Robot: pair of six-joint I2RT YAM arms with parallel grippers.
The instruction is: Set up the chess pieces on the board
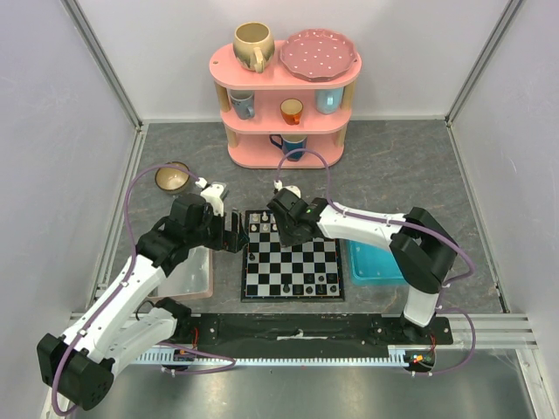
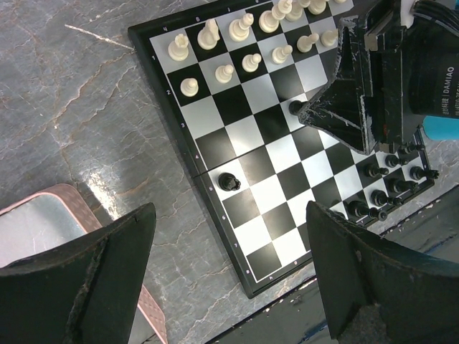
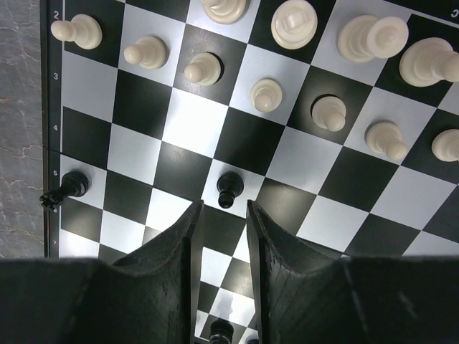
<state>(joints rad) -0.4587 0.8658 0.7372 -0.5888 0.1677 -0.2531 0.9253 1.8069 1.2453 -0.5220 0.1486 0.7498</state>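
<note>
The board (image 1: 293, 295) lies in the middle of the table. Cream-white chess pieces (image 3: 294, 23) stand in its two far rows and several black ones (image 1: 310, 284) at its near edge. My right gripper (image 3: 221, 208) hangs low over the board, jaws a little apart and empty. A black pawn (image 3: 229, 188) stands on a white square just beyond its fingertips. Another black piece (image 3: 66, 188) stands at the board's left edge, and also shows in the left wrist view (image 2: 228, 181). My left gripper (image 2: 229, 279) is wide open and empty by the board's left edge.
A pink-rimmed grey tray (image 1: 188, 275) lies left of the board and a blue tray (image 1: 376, 262) on its right. A brown bowl (image 1: 172, 178) sits at the back left. A pink shelf (image 1: 284, 96) with mugs and a plate stands at the back.
</note>
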